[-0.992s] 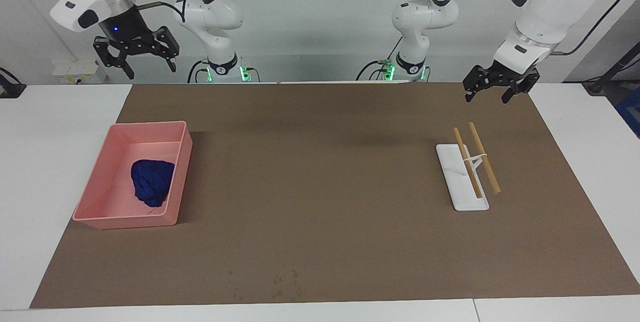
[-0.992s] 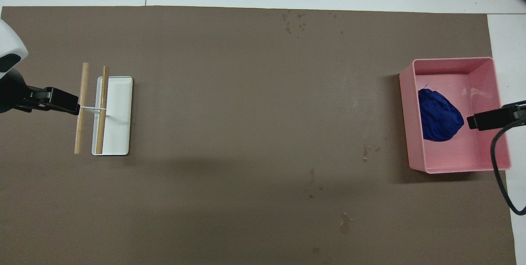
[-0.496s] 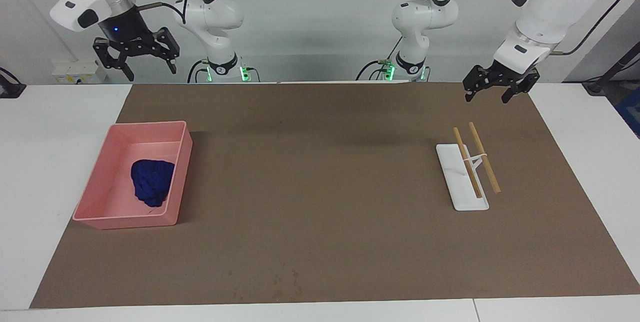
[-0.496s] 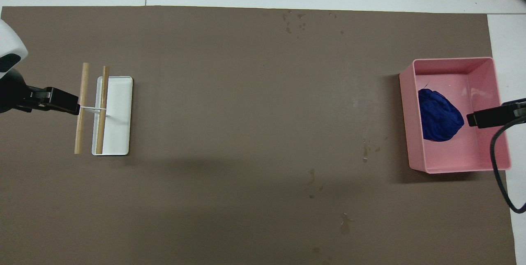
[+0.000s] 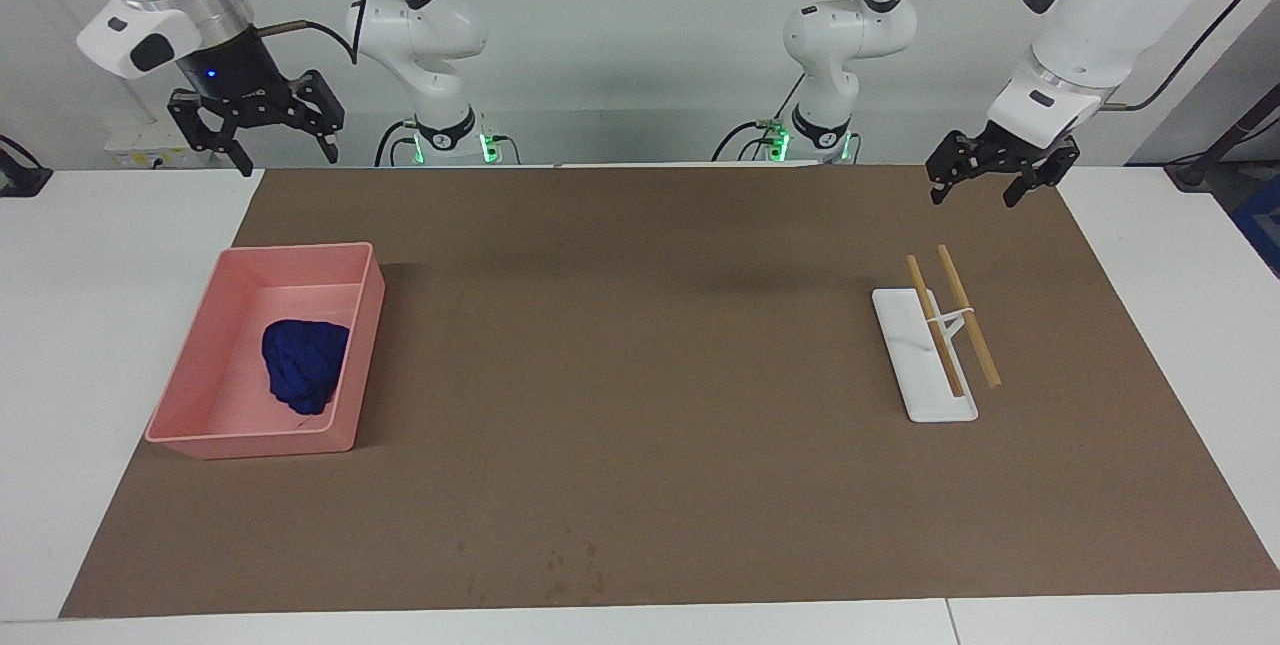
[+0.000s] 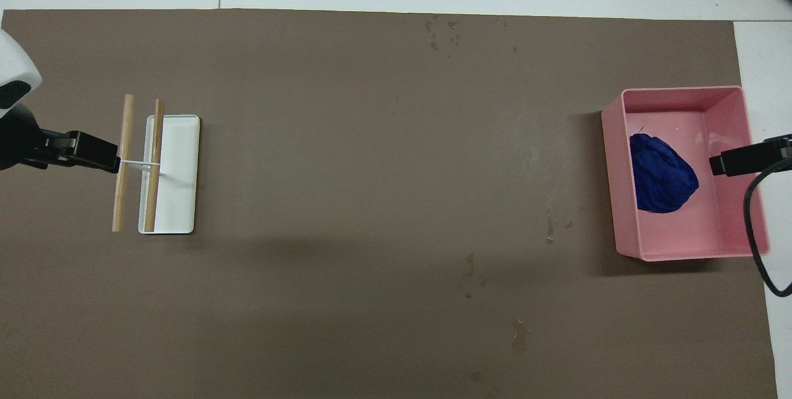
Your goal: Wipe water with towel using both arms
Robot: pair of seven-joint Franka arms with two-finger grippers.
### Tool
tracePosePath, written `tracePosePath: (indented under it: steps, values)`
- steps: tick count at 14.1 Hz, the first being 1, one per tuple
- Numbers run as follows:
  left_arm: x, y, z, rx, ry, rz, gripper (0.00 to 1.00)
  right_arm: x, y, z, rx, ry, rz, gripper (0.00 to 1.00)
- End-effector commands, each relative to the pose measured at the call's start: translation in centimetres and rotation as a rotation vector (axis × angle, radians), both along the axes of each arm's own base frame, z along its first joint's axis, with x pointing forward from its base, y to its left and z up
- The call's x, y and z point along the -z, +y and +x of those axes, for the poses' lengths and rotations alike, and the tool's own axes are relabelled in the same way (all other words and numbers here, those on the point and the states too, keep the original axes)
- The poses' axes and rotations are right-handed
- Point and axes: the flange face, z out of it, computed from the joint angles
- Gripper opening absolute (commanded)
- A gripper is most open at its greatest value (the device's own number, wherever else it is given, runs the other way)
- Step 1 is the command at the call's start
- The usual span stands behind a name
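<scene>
Blue towel (image 5: 305, 363) lies bunched in the pink tray (image 5: 200, 440), both end effectors raised and empty.
The tray sits on the brown mat (image 5: 640, 395) at the right arm's end of the surface. The facing view shows what the overhead view does not: the right end effector (image 5: 256, 121) hangs high over the tray, fingers spread, and the left end effector (image 5: 992, 175) hangs spread over the mat, above the white stand (image 5: 925, 365) with two wooden sticks (image 5: 968, 315). The overhead view shows the water (image 6: 443, 33) more plainly, with more specks toward the robots. Since a second ago, the right end effector has shifted slightly above the tray; the left arm waits.
</scene>
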Motion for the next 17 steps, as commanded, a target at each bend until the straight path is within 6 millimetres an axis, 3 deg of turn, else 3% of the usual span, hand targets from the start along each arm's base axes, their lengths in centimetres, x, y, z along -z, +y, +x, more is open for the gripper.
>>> tracePosePath:
  steps: [1,13,17]
  values:
    - [-0.2,0.4,-0.9,0.000,-0.002,0.021,1.00,-0.5,0.3,0.1,0.004,-0.004,0.010,1.00]
    - [-0.2,0.4,-0.9,0.000,-0.002,0.021,1.00,0.4,-1.4,0.2,-0.010,0.002,0.010,1.00]
    - [-0.2,0.4,-0.9,0.000,-0.002,0.021,1.00,0.4,-0.8,0.2,-0.019,0.003,0.007,1.00]
